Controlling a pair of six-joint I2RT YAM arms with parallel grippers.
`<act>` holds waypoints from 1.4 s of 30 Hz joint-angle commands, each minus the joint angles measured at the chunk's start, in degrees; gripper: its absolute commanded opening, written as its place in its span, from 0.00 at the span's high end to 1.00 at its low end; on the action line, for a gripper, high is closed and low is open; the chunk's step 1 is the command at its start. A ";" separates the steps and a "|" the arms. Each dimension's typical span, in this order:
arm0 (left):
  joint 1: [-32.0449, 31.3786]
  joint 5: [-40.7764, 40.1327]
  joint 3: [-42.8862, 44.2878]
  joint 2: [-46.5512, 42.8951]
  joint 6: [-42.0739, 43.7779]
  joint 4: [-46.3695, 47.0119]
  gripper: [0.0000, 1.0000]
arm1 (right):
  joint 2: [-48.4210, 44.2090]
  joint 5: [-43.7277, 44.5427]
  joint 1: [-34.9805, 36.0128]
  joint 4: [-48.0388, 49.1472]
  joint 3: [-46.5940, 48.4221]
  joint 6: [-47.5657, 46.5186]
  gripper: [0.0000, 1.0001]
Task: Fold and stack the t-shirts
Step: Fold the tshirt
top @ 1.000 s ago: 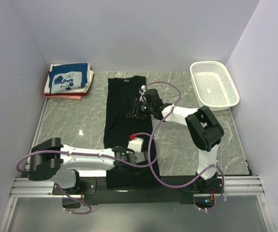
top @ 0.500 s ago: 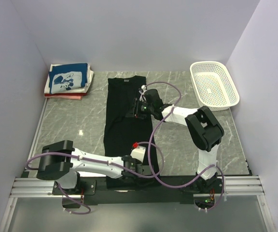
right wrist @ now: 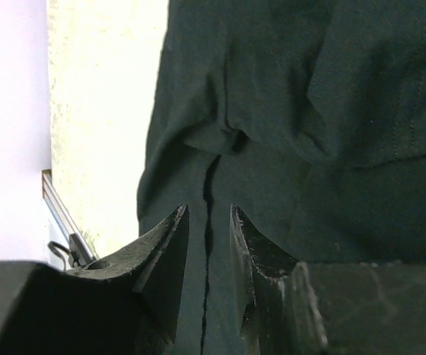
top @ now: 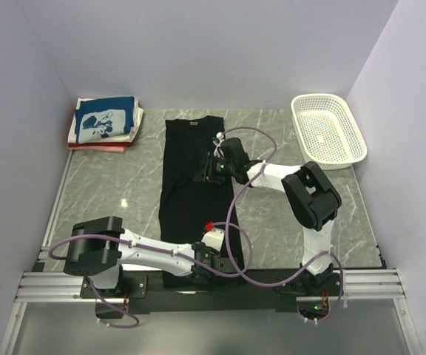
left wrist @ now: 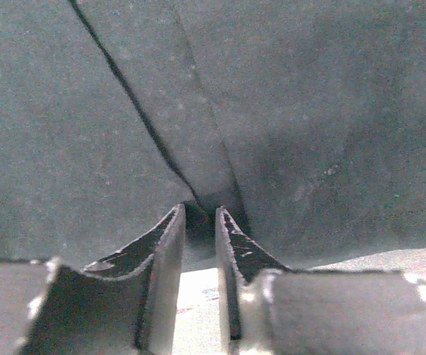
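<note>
Left arm has swung inward since a second ago. Its elbow sits nearer the middle of the lower frame, and the left gripper (left wrist: pixel 198 214) has slid from the lower part of the black t-shirt (top: pixel 183 185) to its near hem. Right gripper (right wrist: pixel 209 211) has edged slightly lower; the shirt outline is unchanged.

Left jaws are pinched nearly together on a raised ridge of the black cloth, with pale marble showing just under the hem. Right jaws are a slim gap apart over a fold line on the shirt's right side, upper half. Whether they hold cloth cannot be told.

The shirt lies lengthwise at centre frame, collar toward the far wall. Bare marble table (top: pixel 109 192) flanks both long edges. The folded shirt stack (top: pixel 103 122) is in the upper left corner and the white basket (top: pixel 330 129) at upper right, both well apart from the shirt.
</note>
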 commanded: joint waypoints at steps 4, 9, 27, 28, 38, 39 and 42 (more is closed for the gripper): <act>-1.75 0.06 0.19 -0.89 -1.92 -2.16 0.85 | 0.62 -0.37 -0.10 0.90 0.72 -0.26 0.64; -2.89 -0.29 0.46 -3.26 -2.71 -4.36 0.99 | 0.98 -0.37 -0.10 0.81 0.98 -0.18 0.66; -9.31 0.50 -5.15 -18.46 -4.03 -1.20 0.99 | 0.27 0.68 -0.18 0.46 1.16 0.09 0.66; -9.31 0.67 -5.69 -19.08 -4.47 -0.50 0.99 | 0.36 0.94 -0.18 0.46 1.07 0.09 0.66; -9.40 0.15 -10.70 -26.90 -2.54 6.27 0.99 | -0.08 2.71 -0.01 1.69 -1.13 0.27 0.62; -9.40 0.06 -11.40 -27.52 -2.71 6.45 0.99 | 0.18 2.70 0.25 1.78 -1.21 0.26 0.60; -9.40 -0.46 -12.37 -29.37 -3.50 6.54 0.99 | 0.97 3.23 0.96 1.86 -0.95 0.00 0.56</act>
